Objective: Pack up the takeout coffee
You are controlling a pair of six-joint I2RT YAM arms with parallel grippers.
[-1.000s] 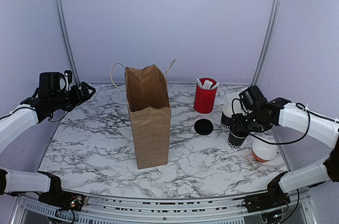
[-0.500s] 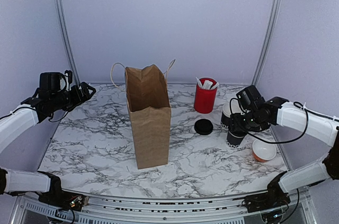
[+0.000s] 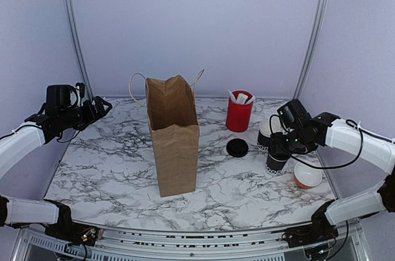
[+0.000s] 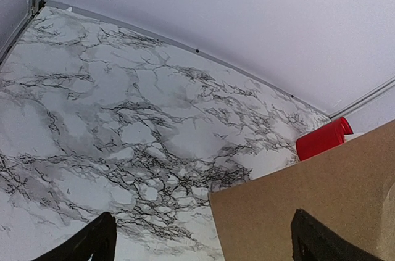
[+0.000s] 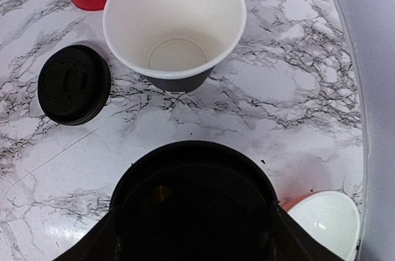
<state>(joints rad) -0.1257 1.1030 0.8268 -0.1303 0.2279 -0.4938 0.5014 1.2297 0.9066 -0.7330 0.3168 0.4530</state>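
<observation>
The takeout coffee (image 3: pixel 276 163), a small black cup with a black lid (image 5: pixel 194 202), stands at the right of the marble table (image 3: pixel 111 168). My right gripper (image 3: pixel 285 144) comes down over it, and its fingers (image 5: pixel 92 245) press against both sides just under the lid. The brown paper bag (image 3: pixel 173 144) stands upright and open in the middle of the table. My left gripper (image 3: pixel 100 107) hovers open and empty at the far left, aimed toward the bag (image 4: pixel 308 202).
An open black cup with a white inside (image 5: pixel 174 23) stands just behind the held cup. A loose black lid (image 5: pixel 74 85) lies to its left, a red tub of sachets (image 3: pixel 239 113) behind it. An orange bowl (image 3: pixel 307 175) sits near the right edge.
The right gripper's fingers have closed in a little on the lidded cup, which has shifted only slightly. The left arm has not moved.
</observation>
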